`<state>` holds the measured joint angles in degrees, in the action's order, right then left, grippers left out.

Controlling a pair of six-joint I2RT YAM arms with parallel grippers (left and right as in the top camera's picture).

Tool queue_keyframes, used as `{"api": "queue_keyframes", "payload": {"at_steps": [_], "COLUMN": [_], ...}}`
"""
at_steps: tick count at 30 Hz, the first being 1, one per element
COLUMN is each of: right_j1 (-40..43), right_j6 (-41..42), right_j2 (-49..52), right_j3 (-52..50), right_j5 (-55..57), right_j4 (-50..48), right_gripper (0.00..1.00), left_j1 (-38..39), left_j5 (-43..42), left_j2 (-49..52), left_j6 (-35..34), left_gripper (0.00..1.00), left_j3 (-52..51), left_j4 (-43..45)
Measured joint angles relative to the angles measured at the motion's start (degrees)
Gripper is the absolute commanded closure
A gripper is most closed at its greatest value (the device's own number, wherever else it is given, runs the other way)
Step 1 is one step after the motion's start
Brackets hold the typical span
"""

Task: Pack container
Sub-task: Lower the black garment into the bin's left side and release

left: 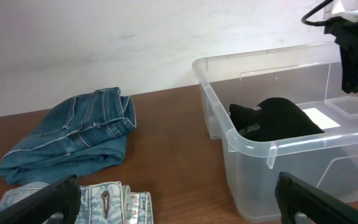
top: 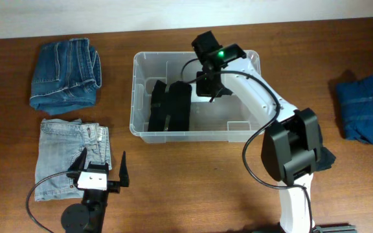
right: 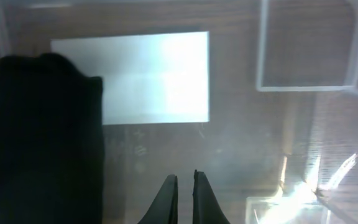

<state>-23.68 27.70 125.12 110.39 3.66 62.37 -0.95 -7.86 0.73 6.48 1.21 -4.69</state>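
**Overhead, left-wrist and right-wrist views of the wooden desk (top: 193, 194).** The container (top: 193, 137), a clear rectangular bin with rounded corners, stands at the middle of the desk, closer to the far edge than to the near one. A folded black garment (top: 170, 105) lies in its left half. A white label (right: 154, 78) shows on its bottom, just right of the garment.

The right gripper (top: 207, 87) reaches down inside the container on its far side, to the right of the black garment. In the wrist view its fingers (right: 166, 193) are clenched together over bare bottom just below the label, with nothing between them. The fingers hang clear of the bottom.

The left gripper (top: 103, 163) is near the near edge, left of the container and well apart from it. Its fingers (top: 124, 169) are spread wide and grasp nothing.

Folded dark blue jeans (top: 65, 76) lie at the far-left corner. Light-washed jeans (top: 67, 155) lie nearer, at the left edge, partly under the left gripper in the overhead view. A folded blue garment (top: 364, 110) lies at the right edge.
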Motion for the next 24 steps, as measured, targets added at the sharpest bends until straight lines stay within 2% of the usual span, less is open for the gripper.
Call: {"api": "queue_keyframes", "payload": {"at_steps": [12,24], "right_j1": [-2.03,-4.94], "right_j6": [-0.74,-0.72], "right_j2": [7.34,7.72], "right_j3": [-0.42,-0.81], "right_j5": [-1.18,-6.23], "right_j4": [-0.28,-4.55], "right_gripper": [0.96,0.96], "left_j1": [0.00,0.00], "left_j5": [0.00,0.00], "left_j2": [0.00,0.00], "left_j6": [0.00,0.00], "left_gripper": [0.01,0.00], "left_j3": [0.00,0.02], "left_j4": [0.00,0.00]}}
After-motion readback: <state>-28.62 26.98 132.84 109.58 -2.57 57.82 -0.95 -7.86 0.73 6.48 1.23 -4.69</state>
